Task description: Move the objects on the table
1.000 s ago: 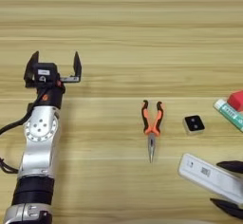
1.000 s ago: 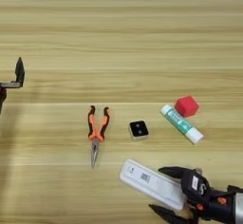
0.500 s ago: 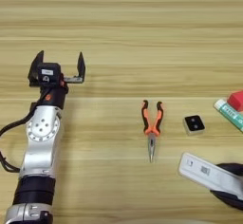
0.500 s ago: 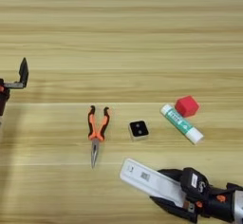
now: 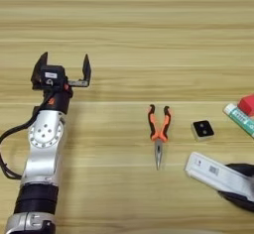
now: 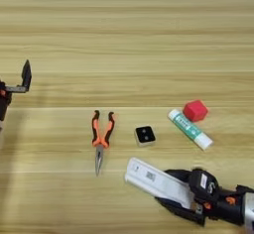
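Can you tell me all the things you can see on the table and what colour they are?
needle-nose pliers: one, orange and black handles, middle of the table, tip pointing toward the robot.
small square block: one, white with black top, just right of the pliers.
flat bar with barcode label: one, white, near edge on the right, gripped at its right end.
glue stick: one, white and green, lying slantwise right of the block.
small cube: one, red, touching the glue stick's far side.
table: one, light wood.
left end effector: one, black fingers open, hovering at the left, holding nothing.
right end effector: one, black, shut on the flat bar at the near right.
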You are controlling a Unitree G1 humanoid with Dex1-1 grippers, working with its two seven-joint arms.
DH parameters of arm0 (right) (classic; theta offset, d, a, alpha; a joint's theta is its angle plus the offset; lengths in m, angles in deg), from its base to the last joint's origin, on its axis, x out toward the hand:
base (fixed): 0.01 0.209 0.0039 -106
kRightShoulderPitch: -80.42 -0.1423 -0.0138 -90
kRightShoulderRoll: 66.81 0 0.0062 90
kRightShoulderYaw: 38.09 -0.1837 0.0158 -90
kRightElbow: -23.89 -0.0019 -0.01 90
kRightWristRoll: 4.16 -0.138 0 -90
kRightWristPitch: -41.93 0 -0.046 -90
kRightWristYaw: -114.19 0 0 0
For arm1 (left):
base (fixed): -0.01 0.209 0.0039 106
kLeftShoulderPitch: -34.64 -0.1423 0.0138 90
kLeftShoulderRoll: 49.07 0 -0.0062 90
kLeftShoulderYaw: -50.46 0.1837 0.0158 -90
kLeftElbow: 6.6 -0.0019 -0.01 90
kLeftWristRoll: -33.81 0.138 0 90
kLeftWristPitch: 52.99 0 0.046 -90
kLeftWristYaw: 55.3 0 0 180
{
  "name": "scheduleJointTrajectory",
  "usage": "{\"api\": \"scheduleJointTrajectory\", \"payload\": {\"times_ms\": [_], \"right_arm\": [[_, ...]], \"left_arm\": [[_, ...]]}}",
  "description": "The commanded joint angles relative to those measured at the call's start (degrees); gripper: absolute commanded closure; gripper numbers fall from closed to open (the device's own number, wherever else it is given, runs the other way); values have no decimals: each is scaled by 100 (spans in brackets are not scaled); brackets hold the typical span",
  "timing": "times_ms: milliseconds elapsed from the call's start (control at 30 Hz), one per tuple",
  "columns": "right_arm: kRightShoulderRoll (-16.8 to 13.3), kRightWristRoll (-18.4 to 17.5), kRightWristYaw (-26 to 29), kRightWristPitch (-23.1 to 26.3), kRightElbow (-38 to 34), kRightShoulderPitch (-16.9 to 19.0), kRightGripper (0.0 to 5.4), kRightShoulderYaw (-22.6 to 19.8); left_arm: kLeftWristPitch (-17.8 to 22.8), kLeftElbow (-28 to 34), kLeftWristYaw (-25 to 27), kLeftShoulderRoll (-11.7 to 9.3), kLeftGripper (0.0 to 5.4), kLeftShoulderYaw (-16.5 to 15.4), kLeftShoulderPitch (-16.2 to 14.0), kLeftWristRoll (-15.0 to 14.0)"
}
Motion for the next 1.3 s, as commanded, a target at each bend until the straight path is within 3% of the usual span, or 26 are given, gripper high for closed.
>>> {"api": "scheduleJointTrajectory", "payload": {"times_ms": [33, 267, 500, 600, 733, 867, 1033, 1300], "right_arm": [[-157, -329, 41, 213, -337, -185, 250, -263], [-348, -706, 106, 467, -648, -626, 250, -594], [-624, -834, 431, 944, -734, -1450, 250, -432], [-799, -860, 688, 1235, -620, -1993, 250, -320], [-965, -822, 951, 1473, -499, -2458, 250, -219], [-1131, -812, 1136, 1654, -522, -2708, 250, -189], [-1274, -879, 1289, 1832, -625, -2856, 250, -211], [-1228, -857, 1338, 2025, -888, -3142, 250, -78]], "left_arm": [[-17, 32, 80, -9, 0, 36, 81, -35], [-128, 63, 367, -17, 0, 105, 78, -150], [-168, 299, 1006, -80, 0, 298, 24, -489], [-134, 477, 1641, -356, 0, 356, 60, -780], [340, 850, 2697, -684, 0, 311, 99, -1760], [793, 1244, 3685, -1117, 0, 340, 7, -2452], [1191, 1703, 4531, -1478, 0, 475, -142, -2880], [1784, 2199, 5766, -1868, 0, 1011, -230, -3143]]}}
